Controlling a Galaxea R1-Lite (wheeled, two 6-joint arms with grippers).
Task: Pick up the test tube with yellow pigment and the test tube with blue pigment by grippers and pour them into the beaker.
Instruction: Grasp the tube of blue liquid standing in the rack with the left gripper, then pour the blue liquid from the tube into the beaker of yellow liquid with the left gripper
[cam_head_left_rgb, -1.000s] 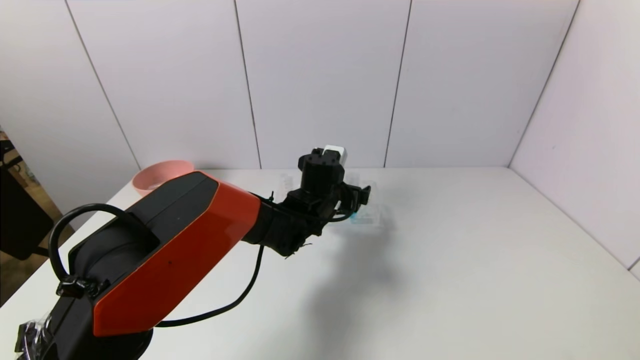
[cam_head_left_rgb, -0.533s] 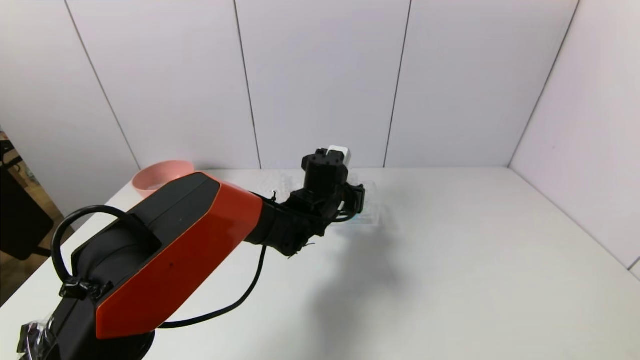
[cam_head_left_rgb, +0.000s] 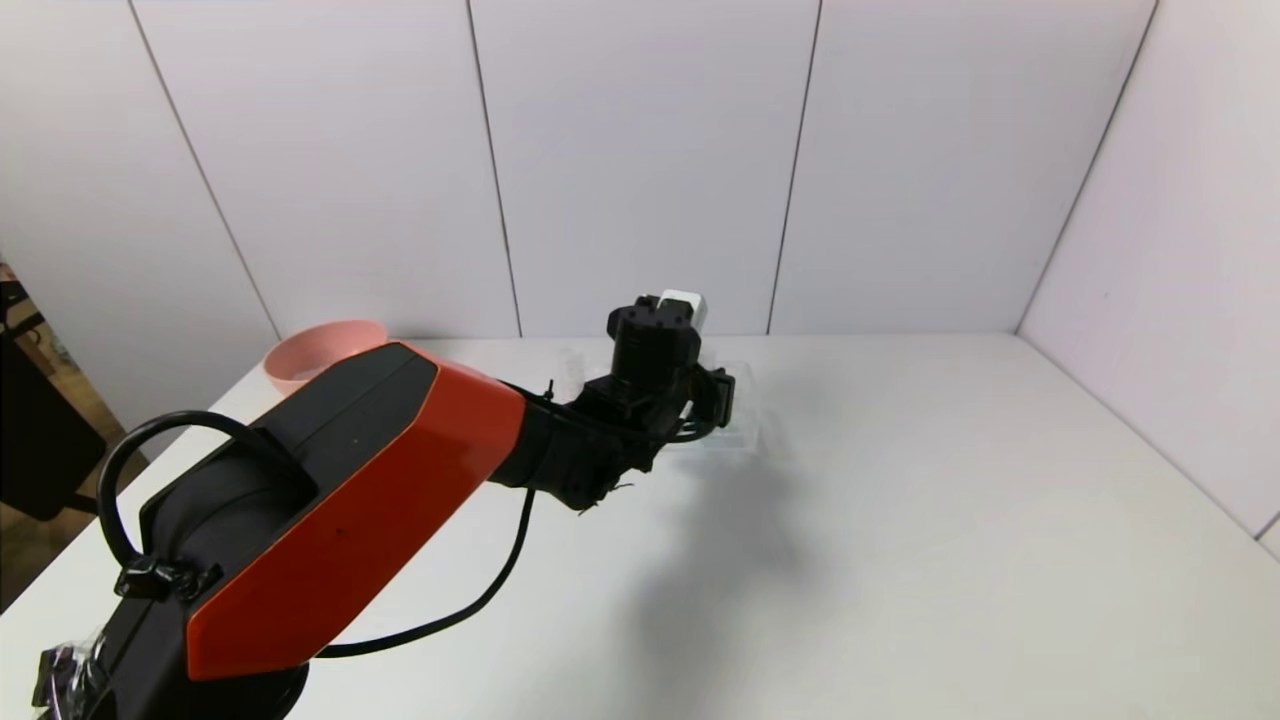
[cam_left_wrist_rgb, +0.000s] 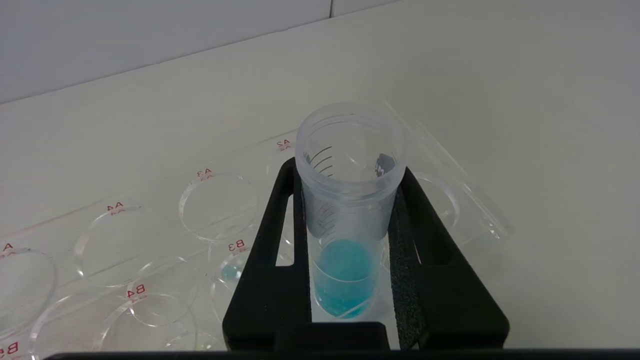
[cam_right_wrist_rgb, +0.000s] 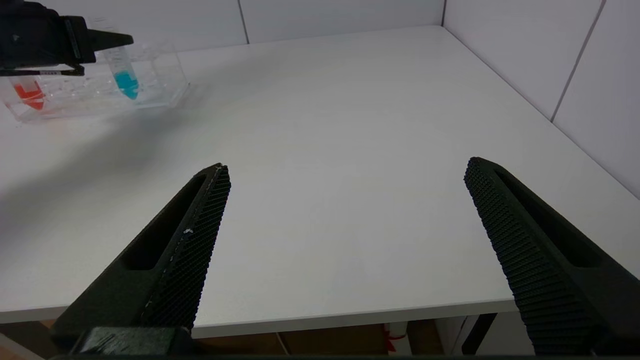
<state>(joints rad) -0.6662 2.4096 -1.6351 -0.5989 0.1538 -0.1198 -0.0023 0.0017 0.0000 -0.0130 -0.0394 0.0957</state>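
My left gripper (cam_left_wrist_rgb: 347, 170) is shut on the test tube with blue pigment (cam_left_wrist_rgb: 345, 270), one finger on each side just under its rim. The tube stands upright in the clear tube rack (cam_left_wrist_rgb: 165, 240). In the right wrist view the left gripper (cam_right_wrist_rgb: 115, 40) holds this tube (cam_right_wrist_rgb: 125, 80) in the rack (cam_right_wrist_rgb: 160, 90). In the head view the left gripper (cam_head_left_rgb: 720, 400) covers the tube. My right gripper (cam_right_wrist_rgb: 347, 165) is open and empty over the table's near edge. The yellow tube and the beaker are not in view.
A test tube with red liquid (cam_right_wrist_rgb: 30, 95) stands at the rack's other end. A pink bowl (cam_head_left_rgb: 320, 350) sits at the table's far left corner. White walls close off the table at the back and right. The left arm's red upper link (cam_head_left_rgb: 340, 500) fills the lower left.
The left gripper has closed on the blue tube. The blue tint that showed below its fingers is now hidden behind it in the head view.
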